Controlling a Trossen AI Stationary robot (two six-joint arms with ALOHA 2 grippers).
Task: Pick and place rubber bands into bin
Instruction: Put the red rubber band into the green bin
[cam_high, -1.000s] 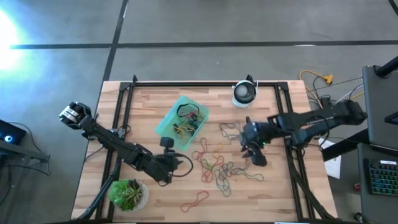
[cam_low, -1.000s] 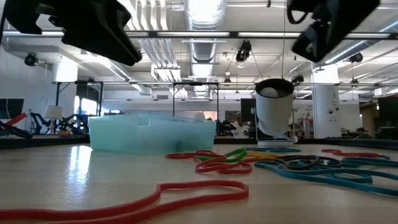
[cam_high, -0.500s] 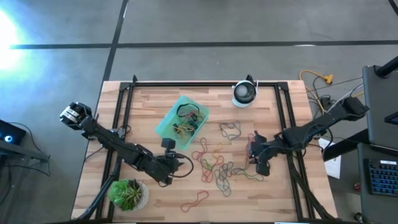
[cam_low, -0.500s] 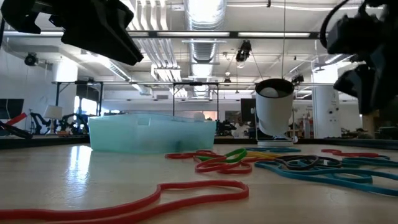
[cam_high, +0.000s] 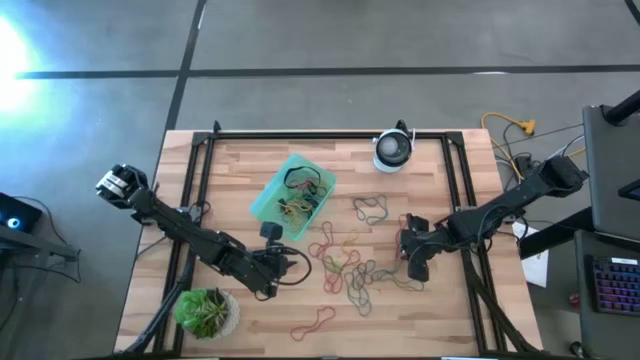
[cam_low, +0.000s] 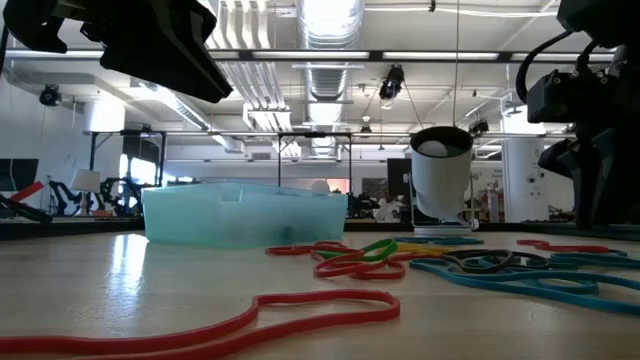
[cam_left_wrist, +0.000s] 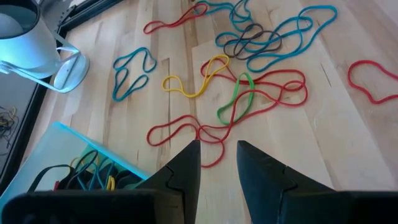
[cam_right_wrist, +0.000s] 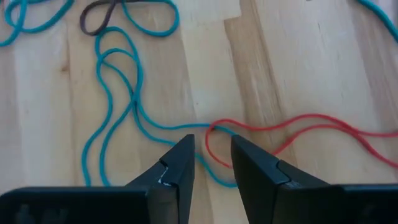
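The rubber bands (cam_high: 350, 265) lie loose on the wooden table in red, teal, yellow, green and grey, right of the teal bin (cam_high: 293, 195), which holds several more. My right gripper (cam_high: 412, 262) is low over the right end of the heap, open. In the right wrist view (cam_right_wrist: 211, 149) its fingers stand on either side of the looped end of a red band (cam_right_wrist: 280, 130), where that band crosses a teal band (cam_right_wrist: 118, 93). My left gripper (cam_high: 298, 264) waits open near the bin's near corner, above the table (cam_left_wrist: 217, 158). My right gripper comes down from above at the red band's looped end (cam_right_wrist: 214, 132). Whether its fingertips touch the band or the table cannot be told. The band lies flat and slack on the wood.
A white-and-black round device (cam_high: 393, 150) stands at the far edge. A potted plant (cam_high: 207, 312) sits at the near left corner. Black frame rails (cam_high: 455, 190) run along the table's sides. A lone red band (cam_high: 315, 320) lies near the near edge.
My right gripper has moved toward the table's near edge and dropped from high above the table to just over the bands at the heap's right end. The bands, the bin and my left arm have stayed where they were.
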